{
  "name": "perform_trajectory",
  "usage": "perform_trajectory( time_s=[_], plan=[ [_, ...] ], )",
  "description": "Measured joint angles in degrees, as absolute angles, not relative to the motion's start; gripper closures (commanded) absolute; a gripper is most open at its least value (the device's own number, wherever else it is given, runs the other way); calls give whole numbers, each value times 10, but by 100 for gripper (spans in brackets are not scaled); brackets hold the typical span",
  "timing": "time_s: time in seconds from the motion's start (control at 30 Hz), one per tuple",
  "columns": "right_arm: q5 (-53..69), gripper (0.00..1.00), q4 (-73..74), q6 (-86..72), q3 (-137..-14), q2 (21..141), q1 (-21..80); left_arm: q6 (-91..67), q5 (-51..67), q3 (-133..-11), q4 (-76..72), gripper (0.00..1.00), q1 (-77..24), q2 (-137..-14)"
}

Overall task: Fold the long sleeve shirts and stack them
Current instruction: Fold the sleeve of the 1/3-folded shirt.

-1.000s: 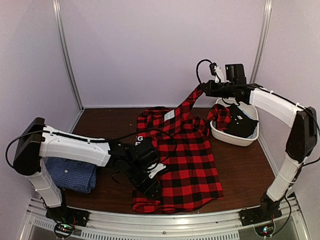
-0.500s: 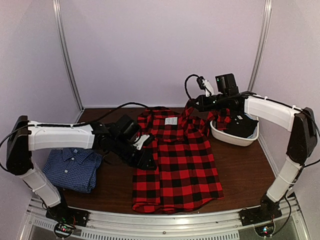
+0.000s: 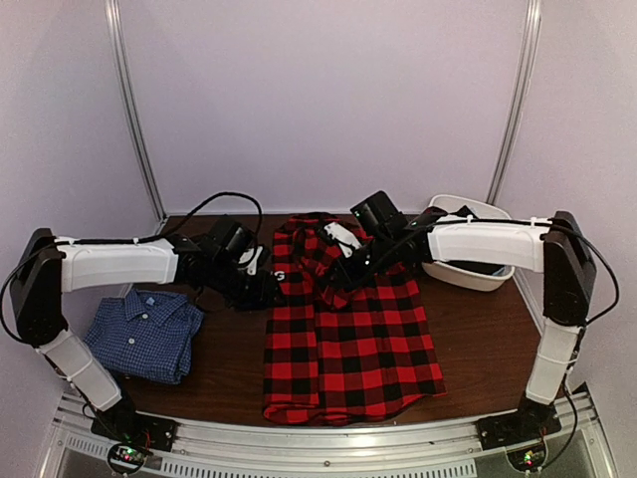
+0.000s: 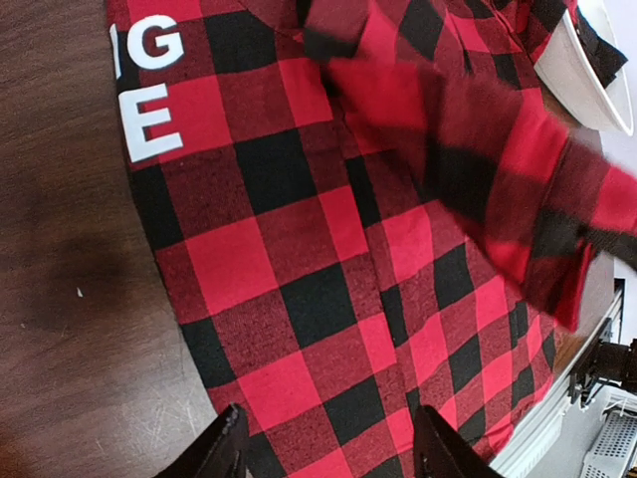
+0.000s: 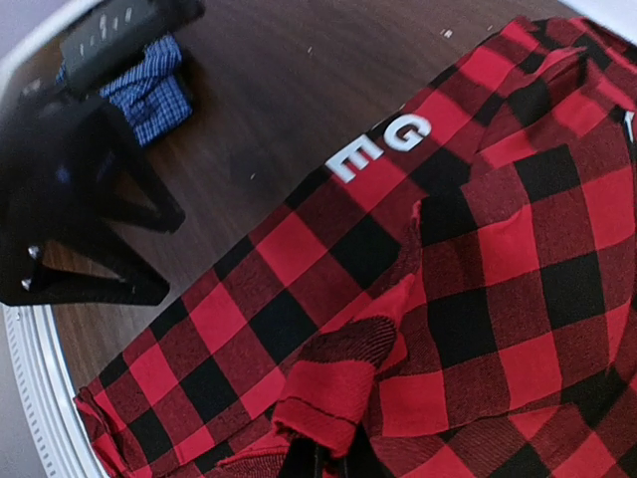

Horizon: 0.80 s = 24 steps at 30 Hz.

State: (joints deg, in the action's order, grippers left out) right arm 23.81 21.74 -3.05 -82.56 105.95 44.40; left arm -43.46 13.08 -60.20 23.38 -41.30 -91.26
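Observation:
The red-and-black plaid flannel shirt lies flat in the middle of the table, with white letters at its left edge. My right gripper is shut on the shirt's sleeve cuff and holds it low over the shirt's upper left part. My left gripper is open and empty just above the shirt's left edge; its fingertips straddle plaid cloth. The blue fine-check shirt lies folded at the near left and also shows in the right wrist view.
A white basin stands at the back right, partly behind my right arm, and its rim shows in the left wrist view. Bare brown table lies right of the plaid shirt. The metal rail runs along the near edge.
My right gripper has come down and left from high at the back right, drawing the sleeve across the shirt. My left gripper has moved from the shirt's near hem back to its left edge.

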Motion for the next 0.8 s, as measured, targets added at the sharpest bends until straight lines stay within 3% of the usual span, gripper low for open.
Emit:
perform_trajectory(
  time_s=[0.8],
  plan=[
    [223, 97, 237, -45, -816, 1106, 552, -471, 102, -530, 182, 43, -412, -892]
  ],
)
